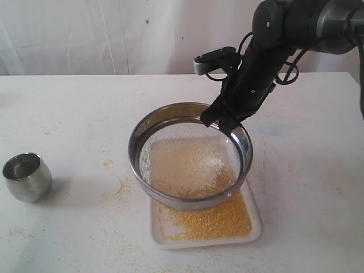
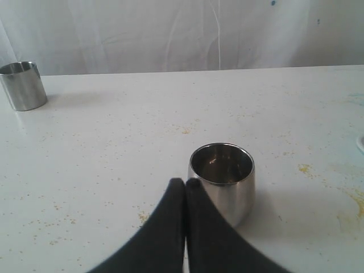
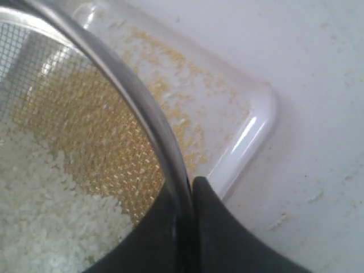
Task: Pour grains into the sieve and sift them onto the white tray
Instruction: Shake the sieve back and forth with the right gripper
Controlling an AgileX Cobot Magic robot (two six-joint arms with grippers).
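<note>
The steel sieve [image 1: 135, 142] hangs over the far part of the white tray [image 1: 257, 226]. My right gripper [image 1: 225, 121] is shut on the sieve's far right rim [image 3: 133, 91], one finger inside and one outside. Pale coarse grains [image 1: 187, 162] lie on the mesh [image 3: 40, 210]. Fine yellow grains [image 1: 213, 220] cover the tray's near part and show on the tray [image 3: 250, 136] beside the rim. My left gripper [image 2: 185, 183] is shut with nothing between its fingers, just in front of a small rounded steel cup [image 2: 227, 190]. That gripper does not show in the exterior view.
The rounded steel cup [image 1: 27, 177] stands at the table's left side and looks empty. A second, straight-sided steel cup [image 2: 23, 85] stands farther back in the left wrist view. Yellow specks [image 1: 116, 185] are scattered on the table left of the sieve.
</note>
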